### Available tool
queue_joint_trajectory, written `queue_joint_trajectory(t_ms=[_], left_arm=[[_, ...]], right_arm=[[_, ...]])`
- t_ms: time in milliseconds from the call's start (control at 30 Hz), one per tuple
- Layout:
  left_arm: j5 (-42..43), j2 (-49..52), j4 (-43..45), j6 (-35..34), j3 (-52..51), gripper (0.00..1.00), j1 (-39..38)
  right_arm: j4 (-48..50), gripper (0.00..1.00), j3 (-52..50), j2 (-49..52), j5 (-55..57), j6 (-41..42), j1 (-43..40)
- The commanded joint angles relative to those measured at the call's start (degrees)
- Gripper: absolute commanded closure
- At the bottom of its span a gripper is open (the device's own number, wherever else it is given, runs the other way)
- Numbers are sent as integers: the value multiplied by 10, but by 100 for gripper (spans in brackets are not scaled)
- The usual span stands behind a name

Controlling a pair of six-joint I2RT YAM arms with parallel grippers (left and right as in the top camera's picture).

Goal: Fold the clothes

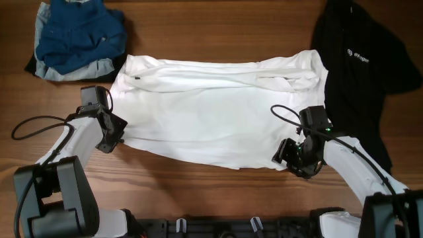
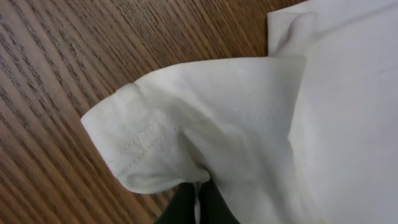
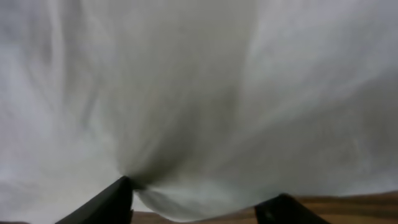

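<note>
Shirt, white [image 1: 211, 125]: spread flat mid-table [image 1: 218, 20], top edge folded over. Left gripper [image 1: 111, 137]: at the white shirt's left edge, jaws pinched narrow on cloth beneath the sleeve [image 2: 155, 143]. Right gripper [image 1: 294, 157]: at its lower right corner, 2 fingers [image 3: 115, 202] wide apart, cloth puckered against 1. Blue pile [image 1: 79, 36]: far left corner. Black shirt [image 1: 363, 73]: right side, just beside the white one.
</note>
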Motion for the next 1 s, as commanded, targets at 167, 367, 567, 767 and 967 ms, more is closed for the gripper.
queue_joint_trajectory(t_ms=[167,367,567,767,967], left_arm=[[-9,40,5,-3,-24,96,5],[-9,40,5,-3,-24,96,5],[-9,40,5,-3,-24,96,5],[-9,40,5,-3,-24,96,5],[-9,40,5,-3,-24,96,5]], right_arm=[[-81,95,63,-14,5,-49,3],[-231,96,171,-37,5,-123,3],[-235,96,248,-36,5,-150,3],[-256,50,223,-34,8,-119,5],[-183,36,129,-30,5,-73,24]])
